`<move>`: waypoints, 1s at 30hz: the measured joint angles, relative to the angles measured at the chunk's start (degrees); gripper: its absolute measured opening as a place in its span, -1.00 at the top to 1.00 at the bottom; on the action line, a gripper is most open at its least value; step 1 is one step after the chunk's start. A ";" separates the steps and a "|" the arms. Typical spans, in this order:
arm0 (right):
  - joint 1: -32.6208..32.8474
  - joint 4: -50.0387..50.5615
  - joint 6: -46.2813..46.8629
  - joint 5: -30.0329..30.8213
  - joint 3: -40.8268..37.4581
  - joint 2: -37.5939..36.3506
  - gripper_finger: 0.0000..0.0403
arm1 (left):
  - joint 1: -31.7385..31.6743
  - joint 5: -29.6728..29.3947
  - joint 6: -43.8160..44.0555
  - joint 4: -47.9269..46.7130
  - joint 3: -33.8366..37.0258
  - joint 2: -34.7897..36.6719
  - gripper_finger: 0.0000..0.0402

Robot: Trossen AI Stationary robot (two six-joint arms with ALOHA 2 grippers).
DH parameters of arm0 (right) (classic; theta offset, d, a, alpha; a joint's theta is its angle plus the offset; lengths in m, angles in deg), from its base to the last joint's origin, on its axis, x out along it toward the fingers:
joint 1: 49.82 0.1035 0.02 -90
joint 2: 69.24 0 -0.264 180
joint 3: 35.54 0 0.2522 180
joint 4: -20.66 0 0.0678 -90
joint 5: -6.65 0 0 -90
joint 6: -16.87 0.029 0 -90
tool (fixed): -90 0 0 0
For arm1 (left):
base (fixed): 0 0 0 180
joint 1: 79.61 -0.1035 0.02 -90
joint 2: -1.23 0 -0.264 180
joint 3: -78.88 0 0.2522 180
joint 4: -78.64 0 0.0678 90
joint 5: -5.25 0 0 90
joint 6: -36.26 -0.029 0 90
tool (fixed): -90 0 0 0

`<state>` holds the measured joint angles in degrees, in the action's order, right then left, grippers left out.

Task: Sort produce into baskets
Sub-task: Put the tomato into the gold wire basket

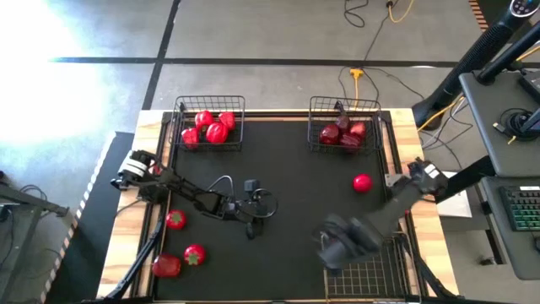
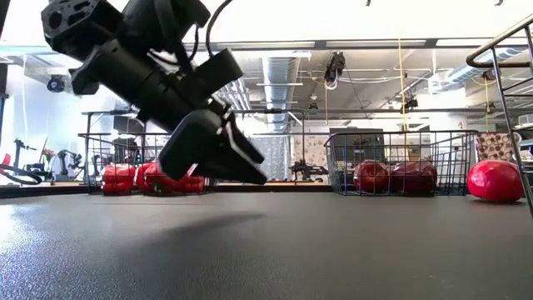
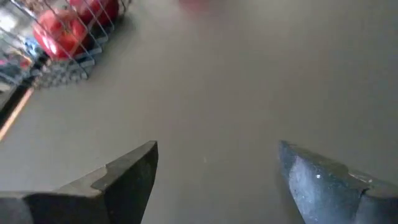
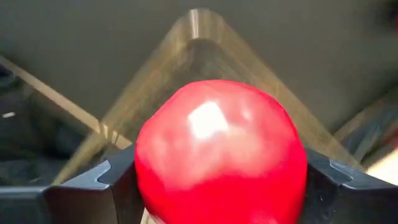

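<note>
At about 8 o'clock on the table, three red pieces lie loose on the black mat: a pepper nearest the corner, a tomato with a green top just beside it, and another tomato a little farther in, toward 9 o'clock. The left claw hangs low over the bare mat just left of the table's middle, its fingers spread apart with nothing between them. At 11 o'clock a wire basket holds several bright red peppers; the low view shows the same basket across the mat with red pieces inside. At 1 o'clock a second basket holds dark maroon fruits, seen in the low view through the mesh. A single round red fruit lies on the mat at about 3 o'clock, apart from that basket and near the right arm. At 5 o'clock the right claw sits beside the rim of a third basket at the table's near edge; it is clamped on a glossy red piece, whose sides touch both fingers.
</note>
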<state>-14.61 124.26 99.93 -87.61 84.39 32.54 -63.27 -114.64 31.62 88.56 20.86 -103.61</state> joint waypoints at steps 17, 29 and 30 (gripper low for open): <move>9.31 -29.06 33.89 -7.75 -27.58 -5.55 -0.41 | -4.35 0.42 -7.09 2.31 -4.63 0.00 -0.56; 9.13 -30.77 32.90 -7.77 -38.31 -5.29 -0.49 | -5.86 0.55 -8.84 4.32 -4.67 0.00 -0.56; 9.13 -30.84 32.90 -7.75 -38.53 -5.29 -0.52 | -5.86 0.55 -8.82 4.31 -4.67 -0.02 -0.56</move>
<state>-5.48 93.42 132.83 -95.36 45.87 27.25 -69.13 -114.10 22.80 92.87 16.19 -103.63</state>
